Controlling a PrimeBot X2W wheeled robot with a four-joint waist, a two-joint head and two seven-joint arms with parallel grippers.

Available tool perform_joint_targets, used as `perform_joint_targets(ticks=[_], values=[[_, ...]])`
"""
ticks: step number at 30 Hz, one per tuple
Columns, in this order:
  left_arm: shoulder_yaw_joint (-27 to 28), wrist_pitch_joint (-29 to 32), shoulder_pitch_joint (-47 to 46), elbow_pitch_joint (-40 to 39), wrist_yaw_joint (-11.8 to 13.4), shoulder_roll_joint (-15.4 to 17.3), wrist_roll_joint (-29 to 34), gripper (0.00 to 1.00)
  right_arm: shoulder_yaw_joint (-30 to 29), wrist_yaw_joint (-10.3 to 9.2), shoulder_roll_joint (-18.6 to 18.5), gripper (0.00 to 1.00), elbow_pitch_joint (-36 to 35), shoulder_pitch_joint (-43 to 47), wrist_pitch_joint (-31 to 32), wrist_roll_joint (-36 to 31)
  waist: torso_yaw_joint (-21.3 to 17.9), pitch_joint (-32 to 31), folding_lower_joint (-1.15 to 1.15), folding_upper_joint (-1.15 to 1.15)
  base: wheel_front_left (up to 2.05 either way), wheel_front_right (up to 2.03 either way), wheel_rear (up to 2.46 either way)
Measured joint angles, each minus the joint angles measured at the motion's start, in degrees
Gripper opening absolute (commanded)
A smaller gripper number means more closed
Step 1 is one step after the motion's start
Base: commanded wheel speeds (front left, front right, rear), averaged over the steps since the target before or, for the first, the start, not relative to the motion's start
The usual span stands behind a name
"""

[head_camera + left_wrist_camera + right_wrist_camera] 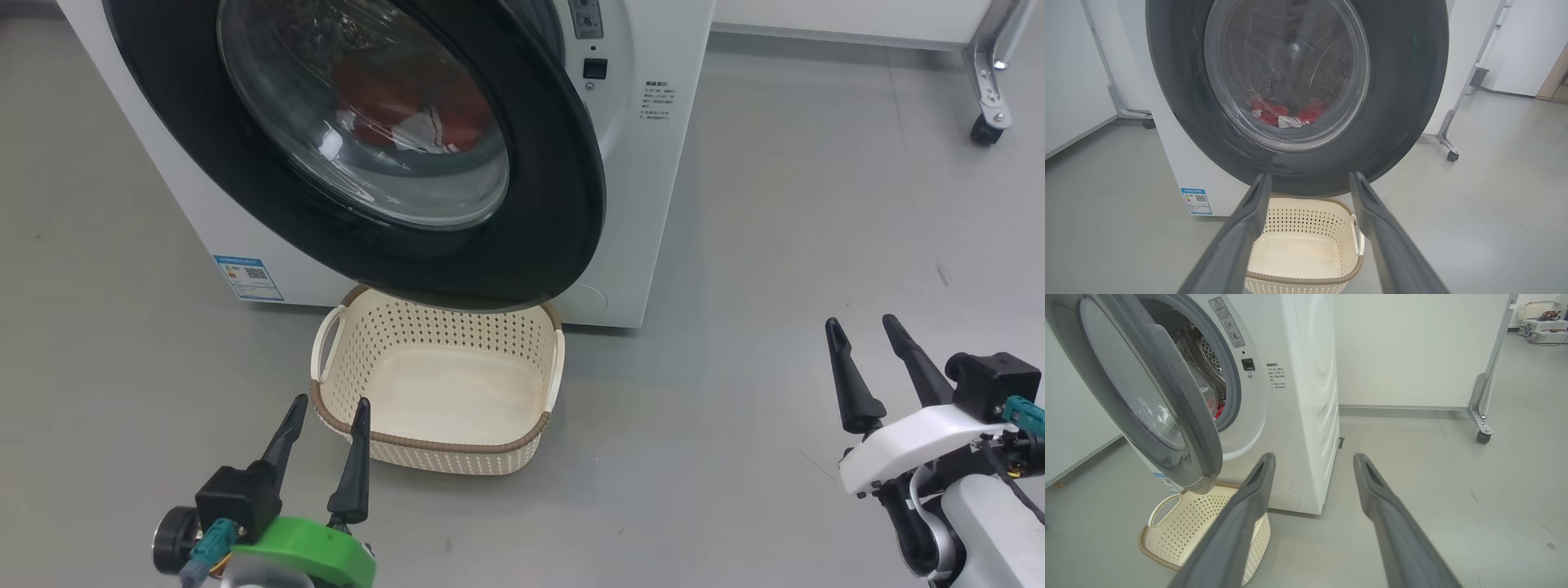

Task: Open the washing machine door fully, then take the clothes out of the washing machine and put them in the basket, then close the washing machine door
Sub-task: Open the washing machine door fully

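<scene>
The washing machine (645,163) stands ahead with its black-rimmed door (539,204) swung partly open, hanging over the basket. Through the glass I see the red and white clothes (408,114) lying in the drum, also the clothes (1286,114) in the left wrist view. The cream basket (441,384) sits empty on the floor under the door. My left gripper (331,408) is open at the basket's near left corner. Open and empty too, my right gripper (861,327) hovers over the floor to the machine's right. The door (1167,416) stands ajar in the right wrist view, the basket (1180,522) below it.
Grey floor (775,269) spreads to the right of the machine. A white partition on a castor (984,131) stands at the back right. A blue sticker (249,278) marks the machine's lower left corner.
</scene>
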Motion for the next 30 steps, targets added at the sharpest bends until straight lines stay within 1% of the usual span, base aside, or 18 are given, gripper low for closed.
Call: perform_joint_targets(ticks=[2,4,5,10,12,15,19,30], values=[[0.0,0.0,0.1,-0.1,0.0,0.0,0.1,1.0,-0.9,-0.49,0.4,1.0,-0.9,1.0,-0.1,0.0,-0.1,0.0,0.0,0.0,0.0,0.0,0.0],[0.1,0.0,0.1,-0.3,0.0,0.0,0.4,1.0,-2.2,-0.58,0.9,1.0,-1.7,2.1,-0.1,0.1,-0.2,0.0,0.0,0.0,0.0,0.0,0.0],[0.2,0.0,0.1,-0.3,0.0,0.0,0.4,1.0,-2.5,-1.01,1.0,1.0,-2.1,2.5,-0.1,0.2,-0.2,-0.1,0.0,0.0,0.0,0.0,0.0],[0.7,0.0,0.1,-0.7,0.0,0.1,0.4,1.0,-4.5,-1.07,1.2,1.0,-4.7,4.3,-0.1,-0.3,-0.5,0.0,0.0,0.0,0.0,0.0,0.0],[0.7,0.0,0.1,-0.8,0.0,0.1,0.4,1.0,-5.3,-1.55,1.5,1.0,-5.9,4.5,-0.1,-0.9,-0.6,0.0,0.0,0.0,0.0,0.0,0.0],[0.7,0.0,0.1,-0.9,0.0,0.1,0.4,1.0,-6.2,-1.57,2.0,1.0,-7.4,5.1,-0.1,-1.8,-0.8,0.1,0.0,0.0,0.0,0.0,0.0],[0.7,0.0,0.1,-0.9,0.0,0.1,0.4,1.0,-7.0,-1.99,2.7,1.0,-8.6,6.5,-0.1,-2.3,-0.8,0.3,0.0,0.0,0.0,0.0,0.0],[0.7,0.0,0.1,-1.0,0.0,0.1,0.8,1.0,-7.7,-1.99,3.3,1.0,-10.7,8.5,-0.1,-4.0,-0.7,0.6,0.0,0.0,0.0,0.0,0.0]])
